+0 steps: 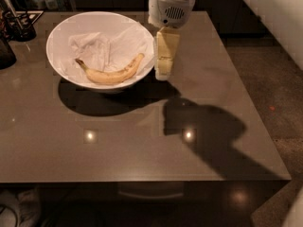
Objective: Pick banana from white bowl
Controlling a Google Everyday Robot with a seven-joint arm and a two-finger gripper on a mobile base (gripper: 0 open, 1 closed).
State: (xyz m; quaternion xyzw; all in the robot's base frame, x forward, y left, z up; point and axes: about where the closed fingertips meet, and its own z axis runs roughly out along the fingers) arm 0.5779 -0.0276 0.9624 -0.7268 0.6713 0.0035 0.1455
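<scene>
Banana (111,74) is lying low in the bowl (60,36) on crumpled paper (94,48), with its stem pointing left and its other tip nearing the right rim. The gripper (164,74) is hanging just outside that rim, over the table (118,150), carrying nothing; whether it is spread or closed cannot be told. Coming in sideways, it is risking a knock that shoves the bowl. A deep pinch is likely catching paper too.

no readable text in view.
</scene>
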